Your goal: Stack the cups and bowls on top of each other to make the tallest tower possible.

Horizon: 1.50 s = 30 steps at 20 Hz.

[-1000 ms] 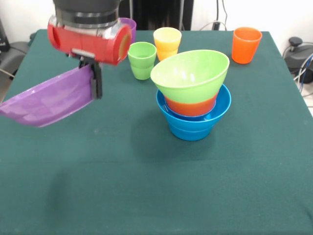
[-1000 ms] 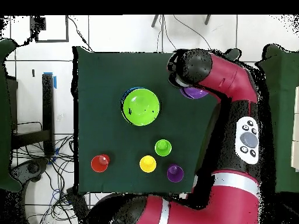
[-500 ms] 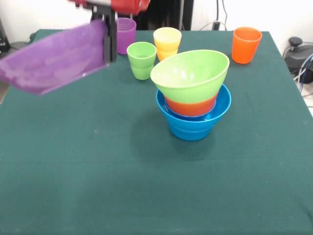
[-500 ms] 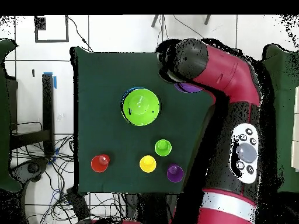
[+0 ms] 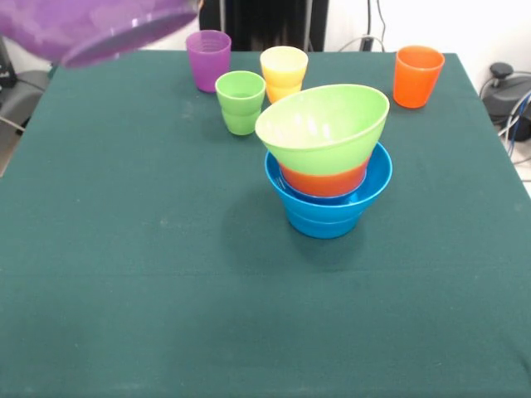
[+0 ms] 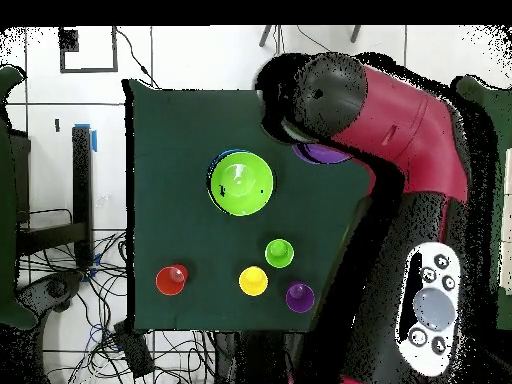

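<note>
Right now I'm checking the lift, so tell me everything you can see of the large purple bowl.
The large purple translucent plastic bowl hangs high at the front view's top left corner, clear of the green table, tilted with its glossy underside and rim towards the camera. Its upper part is cut off by the picture's edge. From overhead only a purple sliver shows beneath the red arm. What grips it is hidden.

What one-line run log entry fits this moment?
purple bowl: lifted, tilted | tower: three bowls, lime on top | four cups: loose on table
</note>
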{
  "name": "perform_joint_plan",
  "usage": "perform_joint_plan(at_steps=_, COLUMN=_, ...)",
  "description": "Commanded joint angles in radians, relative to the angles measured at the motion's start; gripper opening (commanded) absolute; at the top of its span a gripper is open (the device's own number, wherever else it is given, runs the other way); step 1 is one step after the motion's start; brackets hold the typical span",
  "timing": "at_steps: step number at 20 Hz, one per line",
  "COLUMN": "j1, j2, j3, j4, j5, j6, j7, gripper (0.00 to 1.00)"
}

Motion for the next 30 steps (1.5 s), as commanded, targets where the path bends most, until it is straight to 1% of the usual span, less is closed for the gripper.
perform_joint_plan(at_steps=1, j1=0.029, j2=-0.034, j3=0.015, j4=0.085, j5=0.002, j6=0.115, j7=0.179, gripper=0.0)
perform_joint_plan(at_steps=8, j1=0.068, j2=-0.034, j3=-0.006, j4=0.074, j5=0.01, j6=0.109, j7=0.238, gripper=0.0)
perform_joint_plan(at_steps=16, j1=0.113, j2=-0.012, j3=-0.025, j4=0.123, j5=0.015, j6=-0.008, j7=0.312, gripper=0.0)
perform_joint_plan(at_steps=22, j1=0.131, j2=0.006, j3=-0.023, j4=0.149, j5=0.019, j6=-0.078, j7=0.354, gripper=0.0)
perform_joint_plan(at_steps=30, j1=0.145, j2=0.013, j3=-0.027, j4=0.158, j5=0.014, j6=-0.106, j7=0.391, gripper=0.0)
